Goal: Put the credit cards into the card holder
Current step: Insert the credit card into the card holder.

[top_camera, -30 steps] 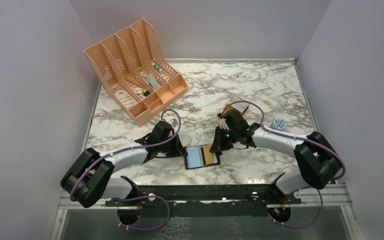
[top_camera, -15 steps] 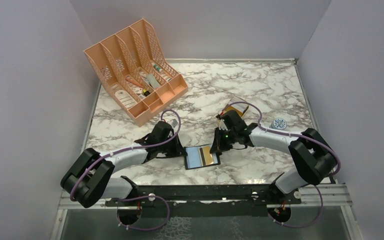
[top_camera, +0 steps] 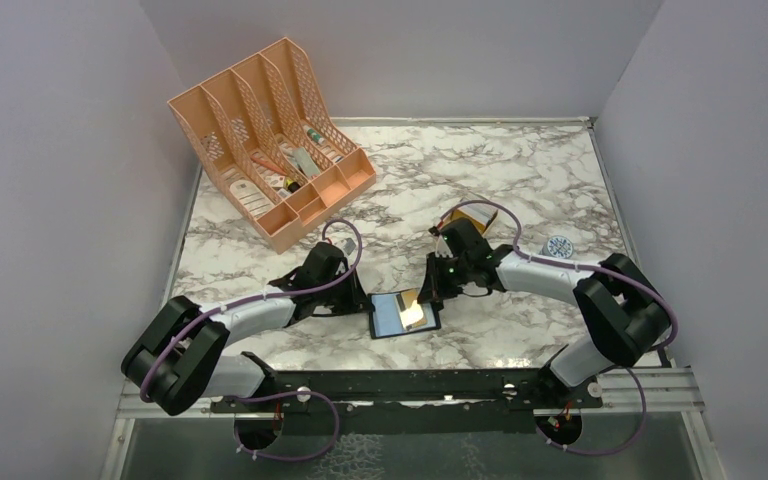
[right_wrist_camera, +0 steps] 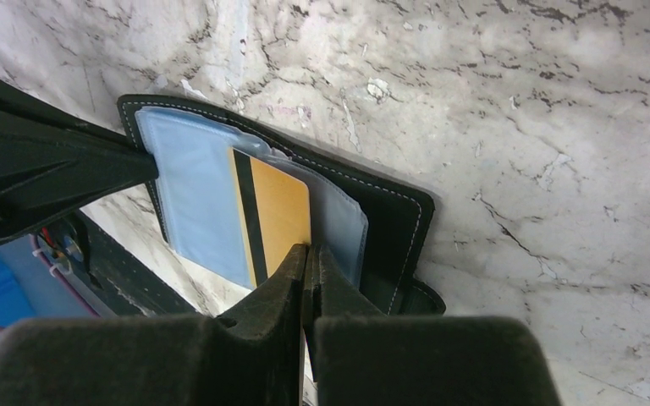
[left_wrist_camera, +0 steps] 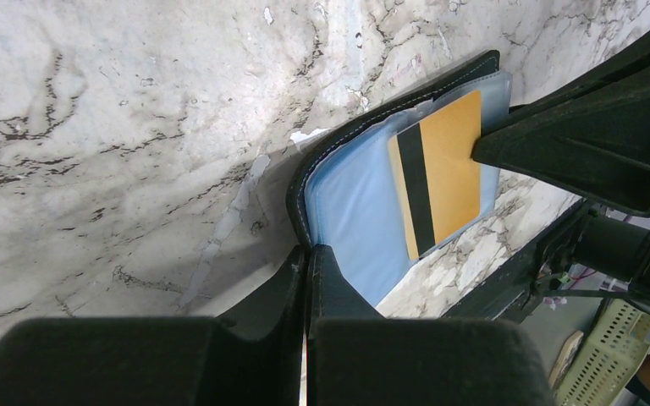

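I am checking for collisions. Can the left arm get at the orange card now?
Probably not. The left gripper is shut on the card holder at its edge, and the right gripper grips the orange card from the opposite side.

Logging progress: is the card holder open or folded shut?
Open: the card holder lies spread, clear inner sleeves facing up, an orange card against them.

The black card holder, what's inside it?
In the card holder, an orange card with a black stripe lies among clear bluish sleeves, pinched by the right gripper. Anything beneath the card and sleeves is covered, so more cards may hide there.
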